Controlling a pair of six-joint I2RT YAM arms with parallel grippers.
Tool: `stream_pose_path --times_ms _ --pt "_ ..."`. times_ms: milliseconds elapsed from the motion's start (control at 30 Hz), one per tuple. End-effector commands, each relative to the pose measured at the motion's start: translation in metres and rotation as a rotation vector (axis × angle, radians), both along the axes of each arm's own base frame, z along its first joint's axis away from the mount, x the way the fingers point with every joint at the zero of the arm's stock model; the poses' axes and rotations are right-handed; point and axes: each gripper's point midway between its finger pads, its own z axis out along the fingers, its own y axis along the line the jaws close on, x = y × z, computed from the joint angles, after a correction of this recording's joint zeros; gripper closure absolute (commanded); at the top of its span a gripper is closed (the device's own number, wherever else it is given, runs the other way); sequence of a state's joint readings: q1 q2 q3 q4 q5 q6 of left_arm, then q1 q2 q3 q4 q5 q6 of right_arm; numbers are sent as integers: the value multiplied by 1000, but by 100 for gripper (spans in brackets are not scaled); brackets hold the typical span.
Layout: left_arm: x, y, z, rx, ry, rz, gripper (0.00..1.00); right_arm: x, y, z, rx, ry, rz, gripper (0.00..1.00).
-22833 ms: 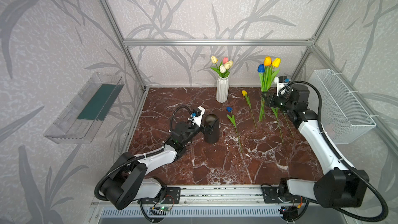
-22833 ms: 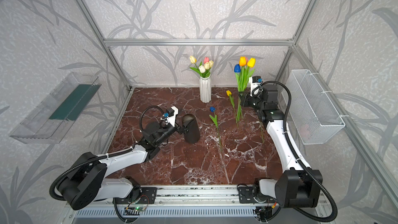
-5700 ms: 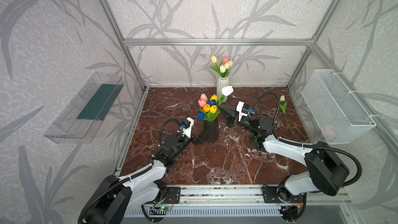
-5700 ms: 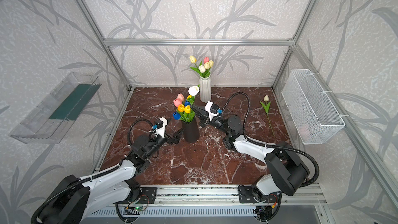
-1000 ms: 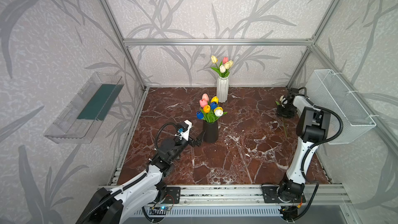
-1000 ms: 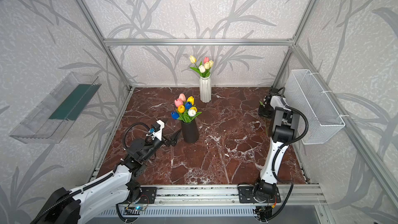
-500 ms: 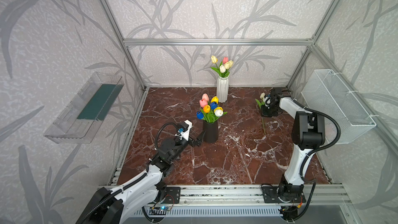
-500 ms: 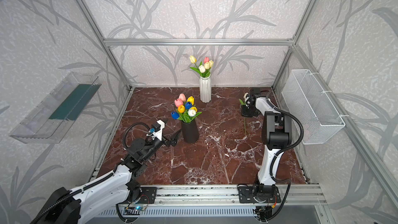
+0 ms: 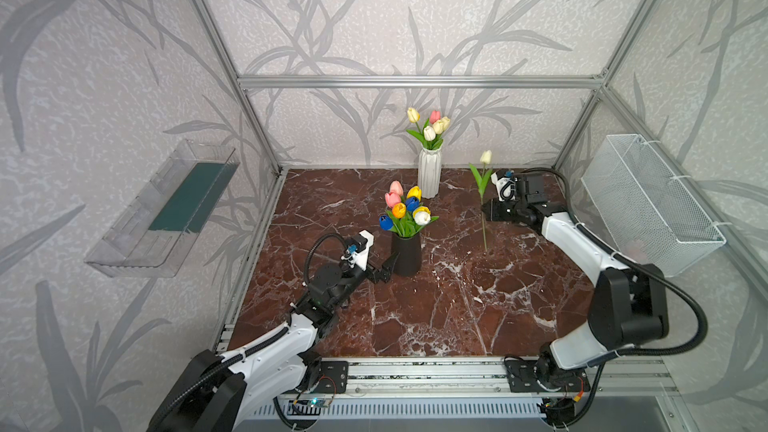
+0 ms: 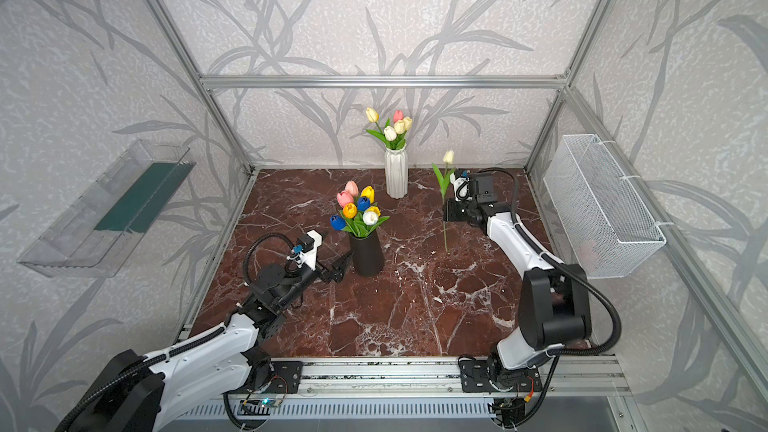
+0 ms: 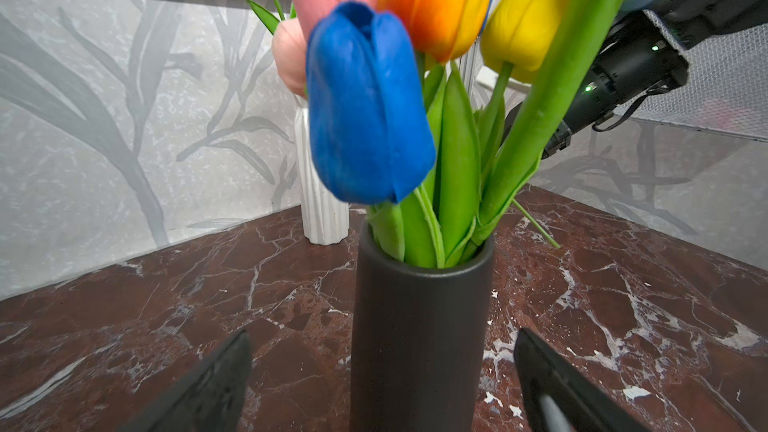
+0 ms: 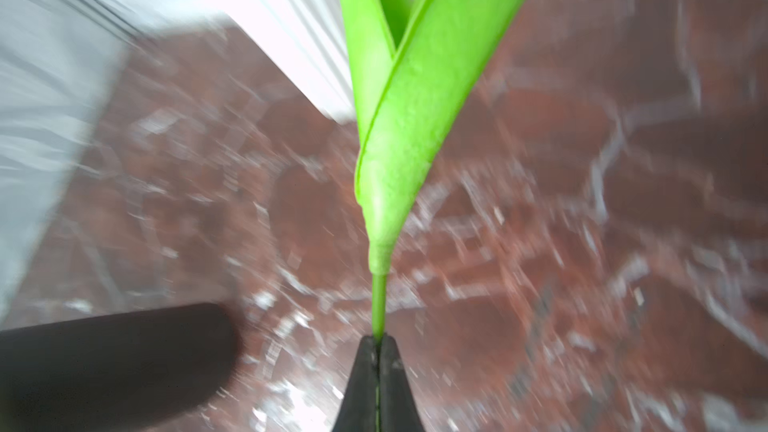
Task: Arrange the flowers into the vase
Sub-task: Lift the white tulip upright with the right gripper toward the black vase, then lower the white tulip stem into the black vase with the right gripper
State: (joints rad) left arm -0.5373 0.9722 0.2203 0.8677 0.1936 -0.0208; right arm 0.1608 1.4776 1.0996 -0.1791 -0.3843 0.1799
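Green, thin stem looks light, bendy and slick, so gripping the bare stem under the leaves suits it. Right tool (image 12: 377, 340) is pinched shut there on 1 cream tulip (image 12: 399, 139), its head above. Left tool (image 9: 386, 270) gapes wide, with the black vase (image 9: 406, 255) just ahead of it.

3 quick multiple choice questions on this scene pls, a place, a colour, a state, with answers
1. The white vase stands: A) by the back wall B) in the basket C) on the shelf
2. The tulip in the right gripper is: A) blue B) cream C) orange
3. The left gripper is: A) shut on a stem B) out of view C) open at the black vase
Answers: 1 A, it sits at the far edge; 2 B, its upright head is pale; 3 C, its fingers stand wide apart.
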Motion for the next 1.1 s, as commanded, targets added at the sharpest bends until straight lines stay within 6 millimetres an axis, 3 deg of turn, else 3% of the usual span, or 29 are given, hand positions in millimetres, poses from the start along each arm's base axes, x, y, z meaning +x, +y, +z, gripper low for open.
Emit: stream_pose_path --times_ms 0,67,167,367,533,667,867,1067 --pt "2 -1 28 -55 -63 -3 2 -21 37 93 220 -399 139 100" --pt "3 0 29 -65 -67 2 2 -50 49 131 345 -581 223 100" --pt "5 -2 30 -65 -64 1 2 -87 68 163 414 -745 352 100" --pt "9 -6 34 -70 -68 -8 3 -146 105 192 550 -974 507 100" --pt "11 -7 34 -72 -65 -10 5 -179 122 209 631 -1088 565 100" --pt "11 -6 33 -67 -65 -5 8 -202 144 210 594 -1146 628 100" --pt "16 4 30 -76 -61 62 12 -218 184 194 485 -1206 677 100" --pt "14 11 27 -80 -61 93 12 -194 198 181 384 -1247 535 100"
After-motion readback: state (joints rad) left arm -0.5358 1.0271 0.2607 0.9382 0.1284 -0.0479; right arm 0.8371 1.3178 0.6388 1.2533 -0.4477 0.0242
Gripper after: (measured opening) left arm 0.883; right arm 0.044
